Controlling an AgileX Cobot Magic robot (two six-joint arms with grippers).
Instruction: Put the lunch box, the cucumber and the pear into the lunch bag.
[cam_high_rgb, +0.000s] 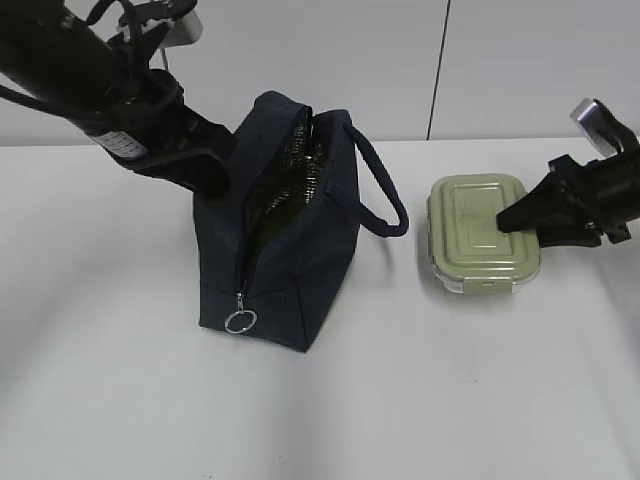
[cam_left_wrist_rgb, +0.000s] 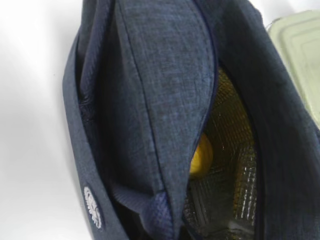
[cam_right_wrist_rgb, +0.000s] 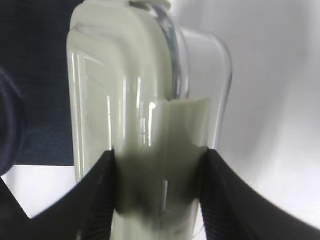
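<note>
One bag, one box, one fruit and two grippers on a white table.

One navy lunch bag (cam_high_rgb: 285, 250) with one metal ring pull (cam_high_rgb: 241, 321); one green-lidded lunch box (cam_high_rgb: 483, 232); one yellow fruit, probably the pear (cam_left_wrist_rgb: 201, 156), inside the bag; one left gripper (cam_high_rgb: 215, 165), at the bag's upper left edge, and one right gripper (cam_high_rgb: 520, 220).

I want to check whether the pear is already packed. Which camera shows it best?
The left wrist view: it looks into the open lunch bag, where the yellow pear shows against the silvery lining, half hidden by a fabric flap. The exterior view shows only the bag's dark opening; the right wrist view shows only the lunch box and part of the bag's outside.
</note>
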